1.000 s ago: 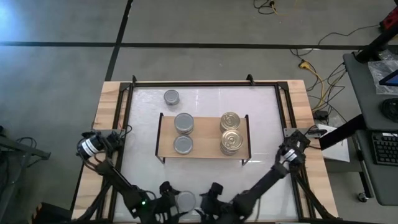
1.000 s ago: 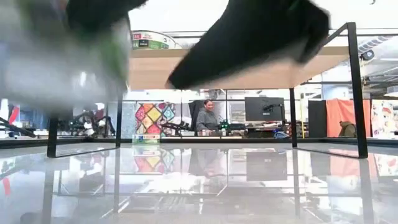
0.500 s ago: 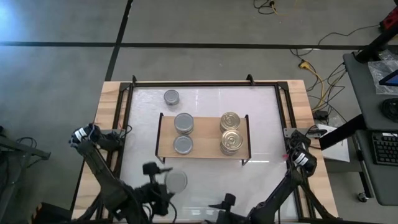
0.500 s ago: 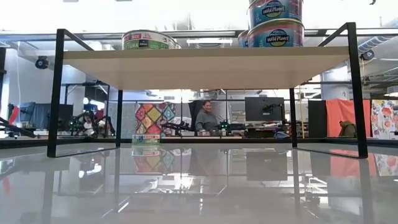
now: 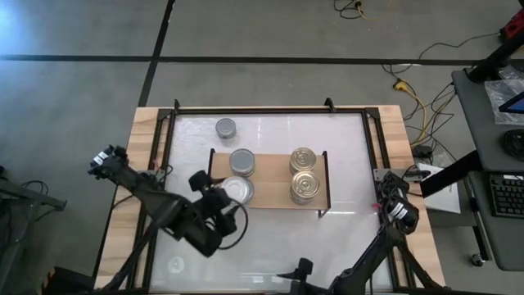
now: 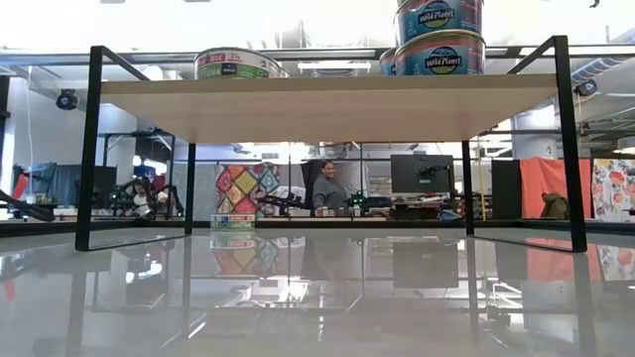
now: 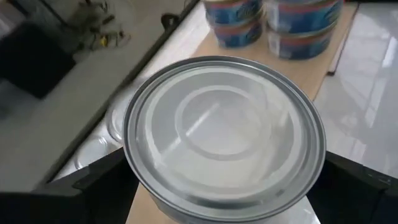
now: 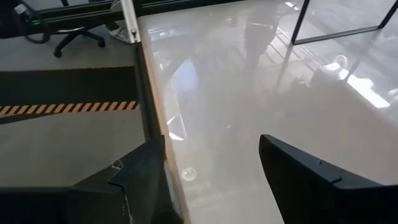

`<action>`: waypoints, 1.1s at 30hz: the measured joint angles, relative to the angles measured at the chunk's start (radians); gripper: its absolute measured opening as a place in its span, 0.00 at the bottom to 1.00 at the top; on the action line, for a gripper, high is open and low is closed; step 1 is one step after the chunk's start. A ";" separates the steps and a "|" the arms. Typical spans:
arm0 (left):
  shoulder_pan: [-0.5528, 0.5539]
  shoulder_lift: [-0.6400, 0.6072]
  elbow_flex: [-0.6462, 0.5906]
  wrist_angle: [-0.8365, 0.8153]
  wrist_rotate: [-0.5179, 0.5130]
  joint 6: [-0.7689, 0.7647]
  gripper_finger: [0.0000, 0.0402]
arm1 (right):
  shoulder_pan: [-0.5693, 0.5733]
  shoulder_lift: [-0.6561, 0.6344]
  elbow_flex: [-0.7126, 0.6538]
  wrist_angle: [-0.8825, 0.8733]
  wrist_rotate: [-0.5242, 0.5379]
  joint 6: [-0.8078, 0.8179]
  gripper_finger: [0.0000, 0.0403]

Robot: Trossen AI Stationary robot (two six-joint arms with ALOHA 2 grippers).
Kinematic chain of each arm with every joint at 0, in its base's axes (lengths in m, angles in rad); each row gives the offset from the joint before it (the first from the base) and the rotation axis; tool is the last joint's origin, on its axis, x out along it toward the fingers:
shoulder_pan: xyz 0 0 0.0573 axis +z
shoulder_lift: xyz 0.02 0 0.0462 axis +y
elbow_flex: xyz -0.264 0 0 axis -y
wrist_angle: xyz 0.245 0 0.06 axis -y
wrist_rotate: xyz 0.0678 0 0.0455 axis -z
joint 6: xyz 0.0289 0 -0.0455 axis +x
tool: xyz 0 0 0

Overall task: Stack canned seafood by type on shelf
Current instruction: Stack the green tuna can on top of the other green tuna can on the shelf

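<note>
My left gripper (image 5: 228, 198) is shut on a silver-topped tin (image 5: 237, 190) and holds it over the near left part of the shelf (image 5: 270, 197). The tin fills the left wrist view (image 7: 224, 130). On the shelf stand two other silver tins (image 5: 242, 161) and two gold-topped stacks (image 5: 303, 159) (image 5: 304, 187), which show with blue labels in the low view (image 6: 442, 35). A tuna tin (image 6: 238, 62) sits on the shelf's left. One more silver tin (image 5: 227, 128) rests on the white tabletop beyond the shelf. My right gripper (image 5: 300, 267) is partly open near the front edge. My left gripper pinches the tin's round side wall (image 7: 142, 186) between its two fingers (image 7: 93, 186), one on each opposite side. The fingers come slanting down from the table's near left. The tin is lifted clear above the shelf, its plain top up and about level.
The shelf's black legs (image 6: 84, 149) and the black frame rails (image 5: 262, 109) round the white tabletop (image 5: 344, 139) stand as obstacles. Bare tabletop lies near the front edge (image 8: 249, 112). Beyond the table a person sits at a desk (image 6: 327, 188).
My left gripper has carried the silver tin up from near the table's front edge and toward the far edge, until it hangs over the shelf's near left part. My right gripper has drawn back toward the near right and then kept still.
</note>
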 joint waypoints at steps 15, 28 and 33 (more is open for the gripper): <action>0.140 -0.010 -0.183 0.198 0.173 -0.011 0.91 | 0.041 0.001 0.000 -0.005 -0.001 -0.003 0.60; 0.142 0.003 -0.182 0.204 0.184 0.000 0.97 | 0.043 0.001 -0.001 -0.011 -0.001 -0.013 0.59; 0.142 0.004 -0.182 0.200 0.186 0.000 0.99 | 0.043 0.001 -0.001 -0.011 -0.001 -0.014 0.58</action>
